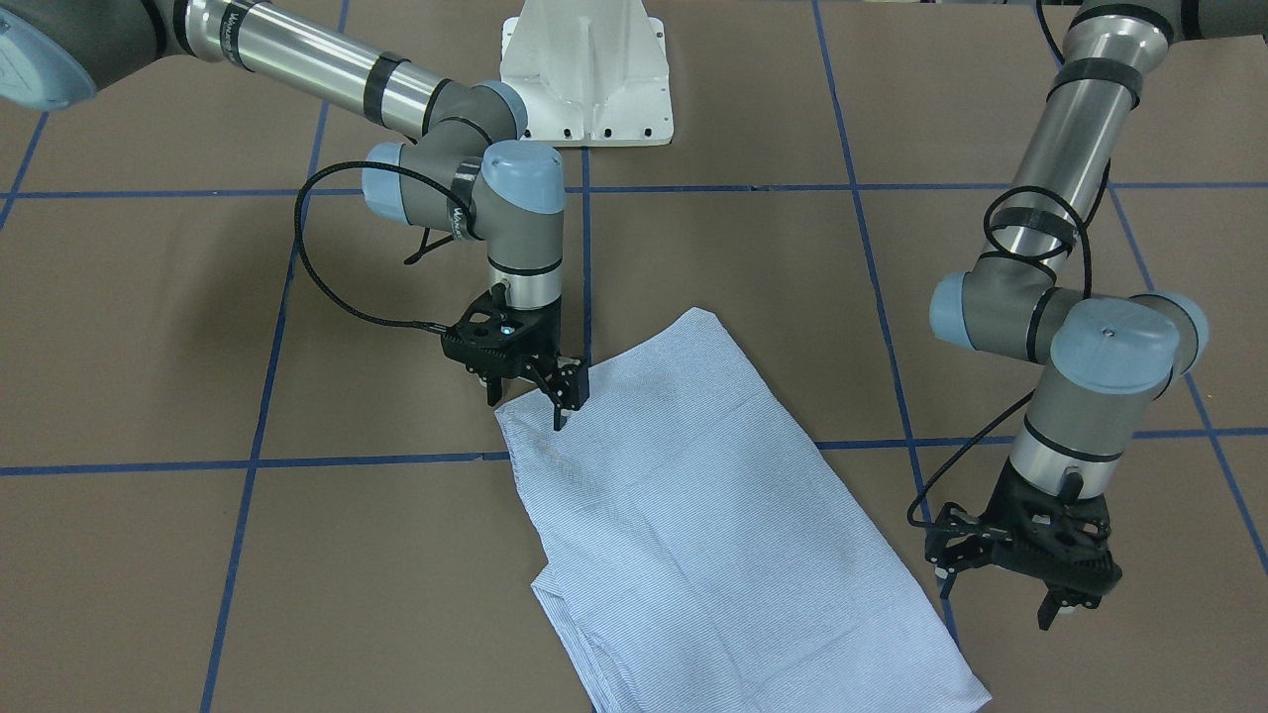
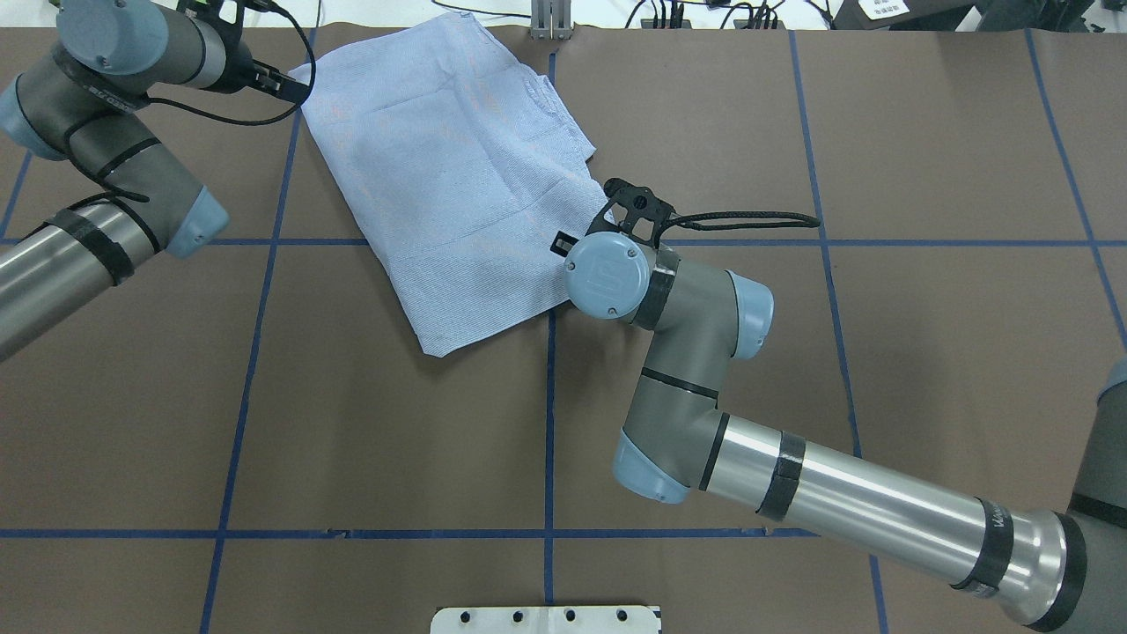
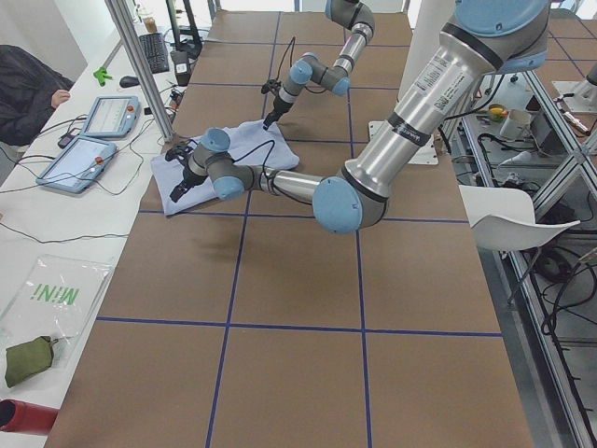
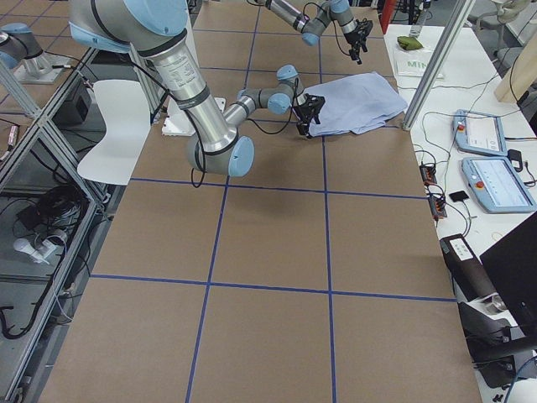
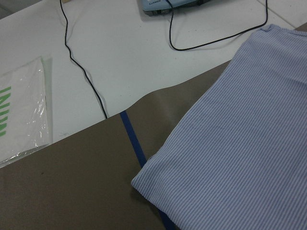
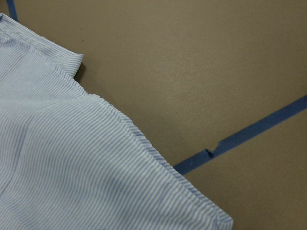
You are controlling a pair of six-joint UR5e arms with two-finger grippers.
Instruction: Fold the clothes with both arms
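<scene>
1. Basically flat: shirt [image 1: 713, 495] lies on the brown table [image 1: 149, 327], folded into a rough rectangle and set diagonal to the blue tape grid [image 1: 248, 463]
2. It sits on the far half of the table from the white pedestal [image 1: 584, 79], mostly on the robot's left of the centre tape line
3. Cloth is light blue with fine white stripes; stacked fold layers show along one edge in the front-facing view
4. The right gripper [image 1: 528, 401] is at the shirt corner on the robot's right, pointing down, fingers spread with nothing clamped; one finger overlaps the cloth edge, and I cannot tell if it touches
5. The left gripper [image 1: 996, 594] is just beside the far left corner of the shirt, over bare table and apart from the cloth, fingers spread and holding nothing
6. Left wrist view: a shirt corner lies across a tape line; past the table's far edge is a white bench [image 5: 144, 62] with a black cable [image 5: 84, 72] and a plastic bag [image 5: 21, 110] with green lettering
7. Right wrist view: a stitched shirt edge on bare table, with tape near it
8. Two teach pendants [image 3: 79, 161] lie on the bench, a person's dark sleeve [image 3: 23, 89] beside them
</scene>
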